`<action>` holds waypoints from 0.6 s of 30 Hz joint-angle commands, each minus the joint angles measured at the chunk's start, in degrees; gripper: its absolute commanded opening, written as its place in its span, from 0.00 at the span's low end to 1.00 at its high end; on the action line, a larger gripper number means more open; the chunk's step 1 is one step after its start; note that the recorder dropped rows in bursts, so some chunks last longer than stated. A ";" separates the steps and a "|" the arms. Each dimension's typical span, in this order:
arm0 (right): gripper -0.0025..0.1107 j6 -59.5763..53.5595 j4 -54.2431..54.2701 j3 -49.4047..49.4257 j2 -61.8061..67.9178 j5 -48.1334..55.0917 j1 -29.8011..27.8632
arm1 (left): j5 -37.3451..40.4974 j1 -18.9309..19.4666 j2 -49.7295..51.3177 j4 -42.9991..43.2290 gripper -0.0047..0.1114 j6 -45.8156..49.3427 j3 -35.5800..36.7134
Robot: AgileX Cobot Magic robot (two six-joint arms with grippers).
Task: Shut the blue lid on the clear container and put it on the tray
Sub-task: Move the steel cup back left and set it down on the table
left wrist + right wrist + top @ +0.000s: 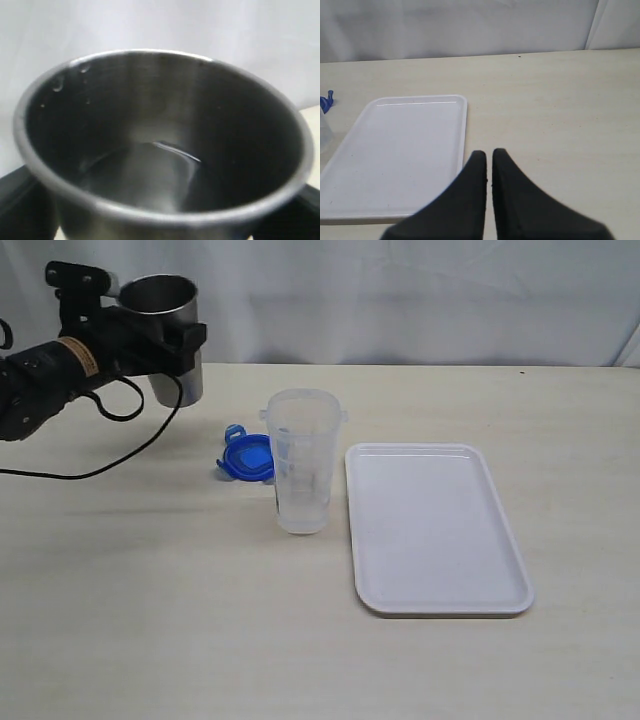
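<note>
Plainly, the container (302,465) stood upright and open on the table (150,590), well apart from the left gripper (165,337). It was tall, translucent and slightly tapered, with faint blue print on its side. The lid (247,456) lay flat just beside it, on the side nearer that gripper. It was bright blue with flaps sticking out; the container hid part of it, and any sticker was too small to make out. The tray (435,530), white and low-rimmed, lay just beside the container on the side away from that gripper.

The left gripper was clamped on an upright steel cup (160,300). Its wrist view showed little beyond the cup's dark inside, and whether the cup held liquid could not be told.

The right gripper (489,152), outside the exterior view, had its fingers drawn almost together with a thin slit between them, holding nothing. The tray lay near, to the left of its tips. Only slivers of lid and container showed at the edge of that wrist view.
</note>
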 commanded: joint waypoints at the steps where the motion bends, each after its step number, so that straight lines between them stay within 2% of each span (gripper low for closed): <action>1: 0.06 0.00 0.19 0.18 -0.32 -0.71 -0.26 | -4.74 3.94 2.97 -0.36 0.04 -3.42 -4.24; 9: 0.06 0.00 0.19 0.18 -0.32 -0.71 -0.26 | -4.50 5.78 11.38 2.39 0.04 -4.23 -15.03; 13: 0.06 0.00 0.19 0.18 -0.32 -0.71 -0.26 | 1.27 5.74 16.03 2.39 0.04 -4.56 -22.66; 18: 0.06 0.00 0.19 0.18 -0.32 -0.71 -0.26 | 3.66 5.89 18.87 2.69 0.04 -4.56 -25.45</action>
